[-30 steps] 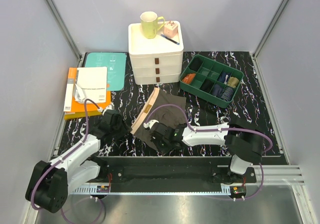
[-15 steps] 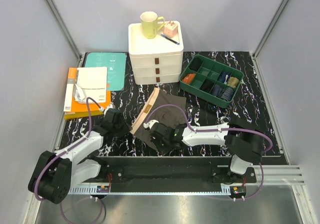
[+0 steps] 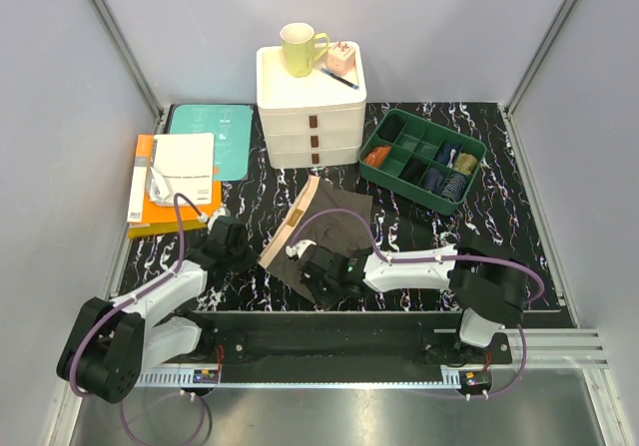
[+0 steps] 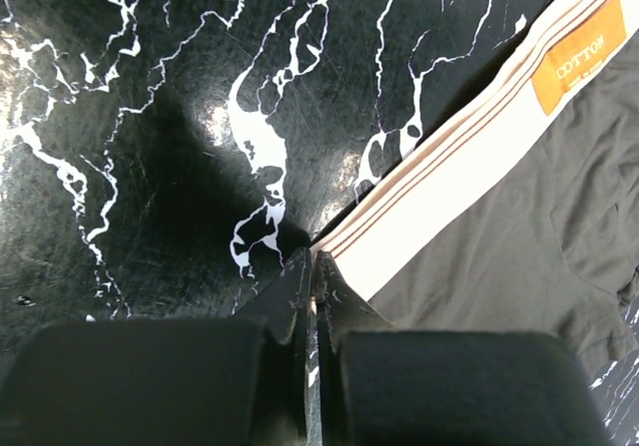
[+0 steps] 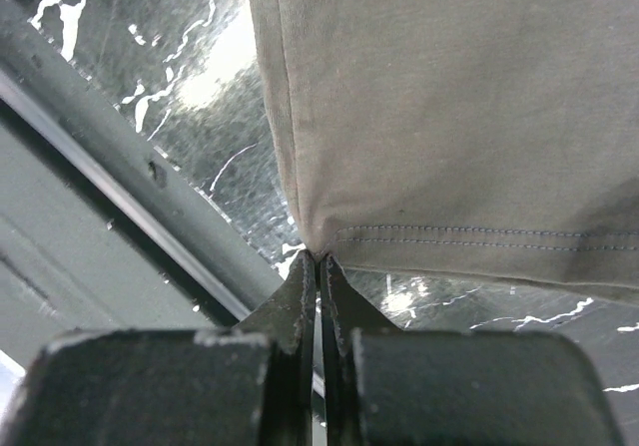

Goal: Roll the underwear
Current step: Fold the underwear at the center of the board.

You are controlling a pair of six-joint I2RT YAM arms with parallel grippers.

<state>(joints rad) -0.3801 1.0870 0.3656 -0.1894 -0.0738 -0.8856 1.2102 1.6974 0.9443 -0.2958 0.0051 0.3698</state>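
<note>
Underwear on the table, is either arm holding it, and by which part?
Both hold the underwear: the left gripper is shut on a corner of the waistband, the right gripper on a corner of the hem.

The left arm reached from its base at the near left, angling away and to the right, with its wrist held low. The left claw had both fingers pressed together, pinching the near corner of the waistband of the underwear. The right arm was folded at the elbow, its forearm stretched low to the left along the near edge. The right claw was likewise pinched tight on a hem corner of the same cloth.
</note>
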